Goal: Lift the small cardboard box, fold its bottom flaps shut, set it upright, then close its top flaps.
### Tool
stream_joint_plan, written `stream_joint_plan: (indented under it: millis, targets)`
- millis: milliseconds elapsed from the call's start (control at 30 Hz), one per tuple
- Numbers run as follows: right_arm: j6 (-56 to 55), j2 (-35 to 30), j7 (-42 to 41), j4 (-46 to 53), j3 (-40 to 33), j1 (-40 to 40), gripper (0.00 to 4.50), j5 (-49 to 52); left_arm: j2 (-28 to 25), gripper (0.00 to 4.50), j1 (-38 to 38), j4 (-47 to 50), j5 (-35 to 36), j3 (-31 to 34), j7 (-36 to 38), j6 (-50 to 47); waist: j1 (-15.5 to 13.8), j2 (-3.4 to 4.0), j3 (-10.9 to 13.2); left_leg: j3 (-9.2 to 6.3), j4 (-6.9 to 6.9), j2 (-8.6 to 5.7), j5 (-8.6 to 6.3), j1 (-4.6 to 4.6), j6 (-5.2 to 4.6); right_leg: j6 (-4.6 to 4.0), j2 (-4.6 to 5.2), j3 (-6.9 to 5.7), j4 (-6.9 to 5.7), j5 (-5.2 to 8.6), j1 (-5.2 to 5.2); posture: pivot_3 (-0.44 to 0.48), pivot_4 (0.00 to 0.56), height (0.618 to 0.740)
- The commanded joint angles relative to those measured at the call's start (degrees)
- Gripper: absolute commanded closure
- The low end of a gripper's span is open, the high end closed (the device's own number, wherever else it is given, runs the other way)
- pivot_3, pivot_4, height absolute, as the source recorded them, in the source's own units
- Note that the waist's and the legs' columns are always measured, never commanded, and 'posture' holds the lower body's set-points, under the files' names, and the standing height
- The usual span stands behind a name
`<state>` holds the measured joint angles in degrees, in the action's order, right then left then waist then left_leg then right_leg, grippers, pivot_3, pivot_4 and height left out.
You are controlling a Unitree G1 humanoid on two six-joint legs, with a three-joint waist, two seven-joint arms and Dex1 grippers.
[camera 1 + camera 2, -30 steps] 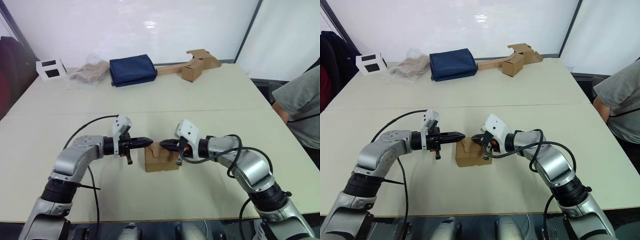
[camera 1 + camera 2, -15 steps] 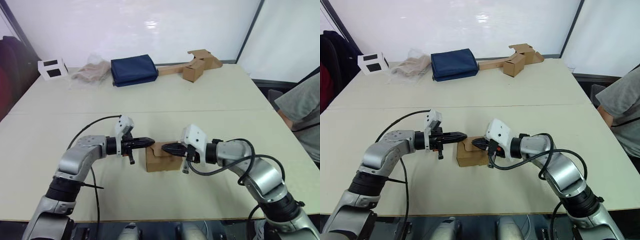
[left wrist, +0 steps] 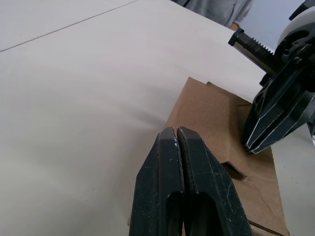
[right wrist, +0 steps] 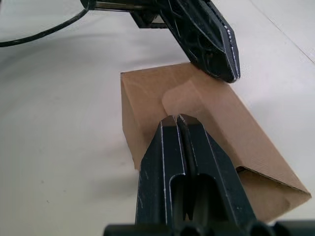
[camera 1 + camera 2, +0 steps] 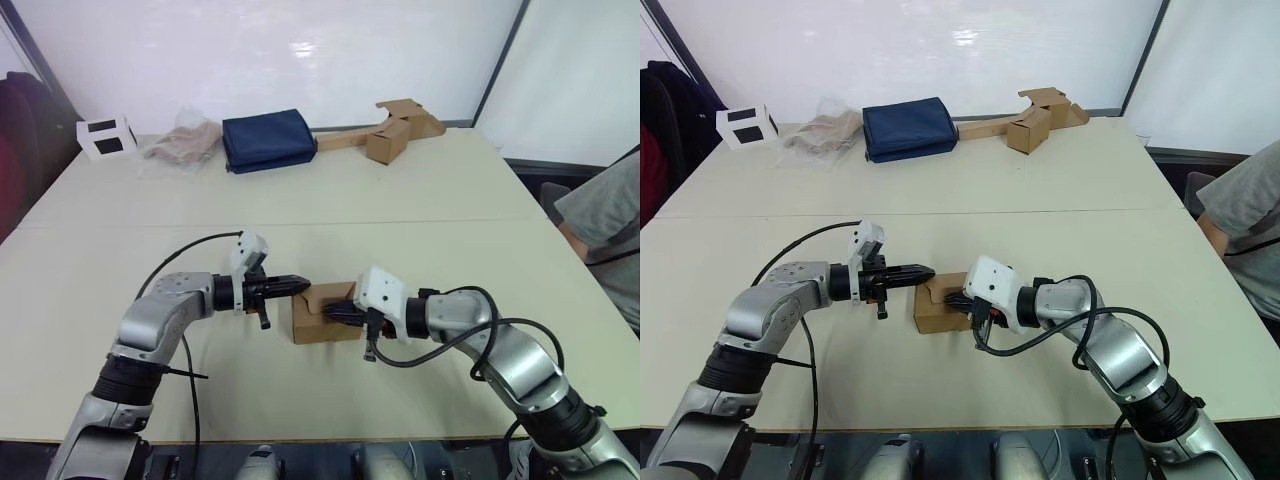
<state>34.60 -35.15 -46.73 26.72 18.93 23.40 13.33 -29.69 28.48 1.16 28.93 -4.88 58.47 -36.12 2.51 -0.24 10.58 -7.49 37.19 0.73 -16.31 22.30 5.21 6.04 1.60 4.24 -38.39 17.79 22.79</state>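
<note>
The small cardboard box stands on the table in front of me, plain brown, with a flap folded over its top. My left gripper is shut, with its tip at the box's upper left edge. My right gripper is also shut and empty; it lies over the box top from the right, tips resting on the top flap. In the right wrist view the shut fingertips sit on the flap's rounded cutout, with the left gripper just beyond. The left wrist view shows the box top past the shut fingertips.
Along the far edge of the table lie a white box with black squares, a crumpled plastic bag, a navy blue folded bag and a long strip of joined cardboard pieces. A person in grey stands at the table's right.
My right gripper has slid toward me over the box's top, pressing the flap down. The left gripper has stayed at the left edge.
</note>
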Motion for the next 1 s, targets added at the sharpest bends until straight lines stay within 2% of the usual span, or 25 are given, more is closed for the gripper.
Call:
stream_joint_plan:
  millis: [33, 500, 700, 1000]
  targets:
    - [-0.85, -0.31, -0.11, -0.16, 0.38, 0.75, 4.5, -1.59, 0.0, 4.47, -0.39, 1.37, 0.9, 0.96, -0.24, -0.53, -0.01, 0.0, 0.0, 0.0, 0.0, 0.0, 0.0, 0.0, 0.0, 0.0, 0.0, 0.0, 0.0, 0.0, 0.0, 0.0, 0.15, 0.74]
    - [-4.2, 0.64, 0.85, -4.93, 2.04, 1.59, 4.5, -7.04, 0.16, 4.47, -0.46, 2.35, 0.87, 0.35, -0.37, -0.72, -0.07, -0.01, -0.01, 0.0, 0.01, 0.0, 0.0, -0.03, 0.0, 0.0, 0.0, 0.0, 0.0, 0.0, -0.04, 0.0, 0.15, 0.74]
    - [-1.32, -0.1, -2.02, -1.6, 0.19, 0.53, 4.5, -2.54, -1.77, 4.47, -0.57, 2.53, -4.17, -3.05, 0.74, 3.5, -0.09, -0.01, -0.01, 0.0, 0.01, 0.0, 0.0, -0.03, 0.0, 0.0, 0.01, 0.0, 0.0, 0.0, -0.04, 0.0, 0.15, 0.74]
    - [3.21, -0.43, -3.24, 0.69, -5.85, 0.95, 4.5, 3.34, -2.92, 4.47, -0.02, 1.34, -7.76, -4.92, 2.4, 8.49, -0.06, -0.01, -0.01, 0.0, 0.0, 0.0, 0.0, -0.04, 0.0, 0.0, 0.0, -0.01, 0.02, 0.0, -0.06, 0.0, 0.15, 0.74]
